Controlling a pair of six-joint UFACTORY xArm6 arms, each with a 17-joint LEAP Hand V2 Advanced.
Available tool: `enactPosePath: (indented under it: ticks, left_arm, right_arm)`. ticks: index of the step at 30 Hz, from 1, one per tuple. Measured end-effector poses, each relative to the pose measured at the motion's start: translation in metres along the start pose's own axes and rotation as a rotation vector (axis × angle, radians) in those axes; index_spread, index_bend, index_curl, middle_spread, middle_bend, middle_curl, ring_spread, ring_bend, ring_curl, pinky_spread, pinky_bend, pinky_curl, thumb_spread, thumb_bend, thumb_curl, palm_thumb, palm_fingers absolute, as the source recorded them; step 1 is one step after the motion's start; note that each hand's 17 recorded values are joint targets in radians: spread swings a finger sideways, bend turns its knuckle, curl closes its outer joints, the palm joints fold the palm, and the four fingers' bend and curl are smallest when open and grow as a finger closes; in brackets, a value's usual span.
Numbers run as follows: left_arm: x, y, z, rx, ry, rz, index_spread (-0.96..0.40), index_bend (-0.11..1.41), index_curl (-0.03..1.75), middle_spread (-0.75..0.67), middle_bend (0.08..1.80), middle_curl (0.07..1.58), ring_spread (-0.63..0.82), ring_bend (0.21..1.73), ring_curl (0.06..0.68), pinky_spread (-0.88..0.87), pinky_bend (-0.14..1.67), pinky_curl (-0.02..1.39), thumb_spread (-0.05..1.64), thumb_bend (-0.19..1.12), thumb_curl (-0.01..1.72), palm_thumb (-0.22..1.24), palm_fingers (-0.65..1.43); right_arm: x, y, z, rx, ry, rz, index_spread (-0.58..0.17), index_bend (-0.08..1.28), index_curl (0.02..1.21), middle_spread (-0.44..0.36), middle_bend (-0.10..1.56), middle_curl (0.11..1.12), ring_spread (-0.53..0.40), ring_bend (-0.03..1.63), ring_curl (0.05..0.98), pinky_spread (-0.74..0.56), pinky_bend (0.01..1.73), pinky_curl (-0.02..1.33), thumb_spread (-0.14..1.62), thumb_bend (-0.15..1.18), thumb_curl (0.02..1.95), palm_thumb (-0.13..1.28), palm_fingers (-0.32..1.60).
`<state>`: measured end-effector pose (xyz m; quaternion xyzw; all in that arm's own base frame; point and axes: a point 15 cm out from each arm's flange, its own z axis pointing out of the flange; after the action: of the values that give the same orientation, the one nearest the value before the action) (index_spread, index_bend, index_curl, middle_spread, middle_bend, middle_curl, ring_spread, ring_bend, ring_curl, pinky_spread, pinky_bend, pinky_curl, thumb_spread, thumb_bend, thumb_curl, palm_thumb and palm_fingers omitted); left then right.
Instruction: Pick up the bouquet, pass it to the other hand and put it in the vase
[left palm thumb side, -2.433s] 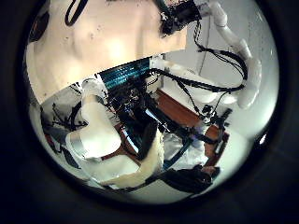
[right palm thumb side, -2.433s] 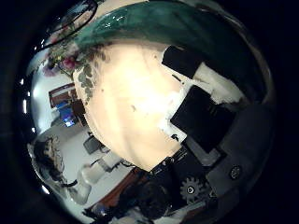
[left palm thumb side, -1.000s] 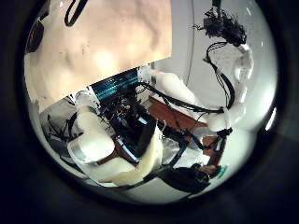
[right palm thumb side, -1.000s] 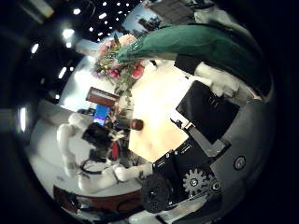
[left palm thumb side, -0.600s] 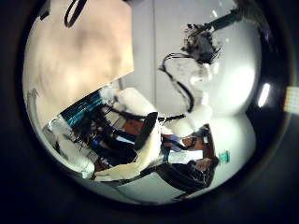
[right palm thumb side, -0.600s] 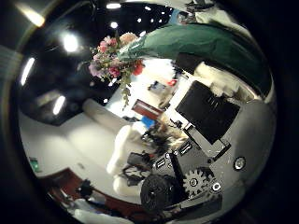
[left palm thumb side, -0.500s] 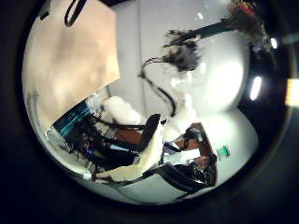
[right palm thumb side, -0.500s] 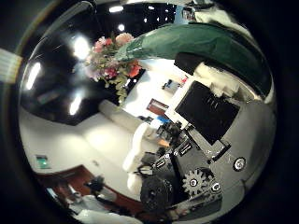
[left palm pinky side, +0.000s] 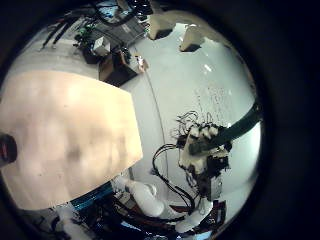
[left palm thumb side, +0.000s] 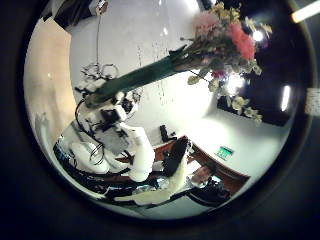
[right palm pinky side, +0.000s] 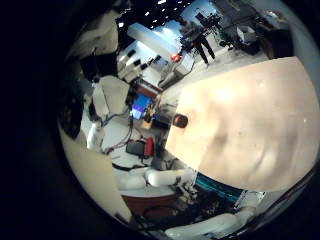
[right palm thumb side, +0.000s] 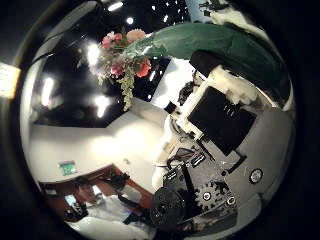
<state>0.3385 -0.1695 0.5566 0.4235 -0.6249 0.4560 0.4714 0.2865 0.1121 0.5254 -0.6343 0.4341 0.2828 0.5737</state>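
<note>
While my right hand (right palm thumb side: 225, 130) keeps its fingers clenched on the bouquet (right palm thumb side: 190, 45), it has swung up off the table (right palm pinky side: 245, 120); handover comes next. Left fingers: cannot tell.

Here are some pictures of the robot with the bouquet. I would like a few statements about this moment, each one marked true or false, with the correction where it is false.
1. The right hand is closed round the wrapped stem of the bouquet. True.
2. The bouquet lies flat on the table. False: it is held up in the air, clear of the table.
3. The flowers are at the end of the bouquet away from the right hand. True.
4. The left hand is gripping the bouquet as well. False: the left thumb side palm view shows the bouquet at a distance, held only by the right hand.
</note>
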Motion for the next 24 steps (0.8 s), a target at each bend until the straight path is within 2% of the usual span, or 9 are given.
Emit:
enactPosePath:
  ticks: [3,7,12,15,16,17,20,22,24]
  left_arm:
    - [0.001,0.000,-0.001,-0.004,0.008,0.030,0.14,0.16,0.29,0.35,0.26,0.36,0.50,0.62,0.189,0.48,0.29,0.32,0.97,-0.02,0.31,0.19,0.13]
    - [0.009,0.002,0.015,-0.041,0.041,0.050,0.15,0.16,0.29,0.34,0.28,0.36,0.50,0.62,0.186,0.49,0.30,0.32,0.95,-0.02,0.32,0.22,0.16]
    - [0.012,0.008,0.021,-0.079,0.072,0.073,0.15,0.14,0.28,0.26,0.34,0.38,0.48,0.62,0.180,0.47,0.31,0.32,0.93,-0.03,0.33,0.24,0.24]
    - [0.016,0.013,0.028,-0.108,0.094,0.079,0.14,0.14,0.27,0.19,0.43,0.41,0.41,0.65,0.181,0.41,0.30,0.32,0.93,-0.03,0.33,0.25,0.34]
    - [0.017,0.012,0.028,-0.105,0.098,0.081,0.11,0.16,0.28,0.11,0.55,0.45,0.32,0.67,0.184,0.35,0.30,0.31,0.92,-0.03,0.33,0.26,0.48]
    - [0.016,0.012,0.028,-0.104,0.099,0.081,0.09,0.16,0.27,0.06,0.59,0.45,0.25,0.69,0.180,0.28,0.31,0.31,0.92,-0.02,0.33,0.27,0.57]
    - [0.022,0.010,0.029,-0.093,0.129,0.076,-0.04,0.19,0.28,-0.10,0.74,0.52,-0.06,0.86,0.222,0.00,0.51,0.36,0.95,0.00,0.34,0.35,1.01]
    - [0.021,0.008,0.028,-0.084,0.143,0.058,-0.13,0.28,0.33,-0.18,0.81,0.60,-0.22,1.04,0.313,-0.12,0.69,0.46,0.98,0.05,0.37,0.50,1.23]
    - [0.017,0.003,0.025,-0.061,0.148,0.048,-0.22,0.41,0.39,-0.25,0.89,0.66,-0.30,1.17,0.378,-0.21,0.84,0.53,1.00,0.12,0.41,0.67,1.32]
  right_arm:
    - [0.003,0.000,0.014,-0.018,0.004,-0.003,-0.208,1.19,0.85,-0.104,1.40,0.71,-0.174,1.48,0.650,-0.19,1.34,0.69,0.86,0.00,1.12,1.16,1.15]
    - [0.019,0.012,0.042,-0.087,0.024,0.009,-0.207,1.20,0.85,-0.104,1.40,0.71,-0.174,1.48,0.651,-0.20,1.32,0.71,0.86,0.00,1.13,1.16,1.15]
    - [0.035,0.011,0.049,-0.096,0.074,0.015,-0.206,1.20,0.84,-0.104,1.40,0.71,-0.174,1.48,0.652,-0.20,1.31,0.73,0.86,0.00,1.15,1.16,1.15]
    - [0.048,0.010,0.051,-0.102,0.111,0.022,-0.205,1.20,0.84,-0.104,1.40,0.71,-0.174,1.48,0.652,-0.20,1.30,0.74,0.86,0.00,1.16,1.16,1.15]
    - [0.051,0.012,0.053,-0.111,0.120,0.024,-0.205,1.20,0.84,-0.104,1.40,0.71,-0.174,1.48,0.653,-0.20,1.30,0.74,0.86,0.00,1.16,1.16,1.15]
    - [0.053,0.014,0.054,-0.118,0.129,0.026,-0.205,1.20,0.84,-0.104,1.40,0.71,-0.174,1.48,0.653,-0.20,1.30,0.75,0.86,0.00,1.16,1.16,1.15]
    - [0.065,0.013,0.052,-0.118,0.169,0.033,-0.204,1.20,0.84,-0.104,1.41,0.71,-0.175,1.48,0.655,-0.20,1.29,0.76,0.86,0.00,1.17,1.15,1.15]
    - [0.071,0.012,0.050,-0.112,0.187,0.038,-0.204,1.21,0.84,-0.104,1.41,0.71,-0.176,1.48,0.655,-0.20,1.29,0.77,0.86,0.00,1.17,1.15,1.15]
    - [0.071,0.012,0.051,-0.112,0.187,0.039,-0.204,1.21,0.84,-0.104,1.41,0.71,-0.177,1.48,0.657,-0.20,1.28,0.77,0.86,-0.01,1.17,1.15,1.15]
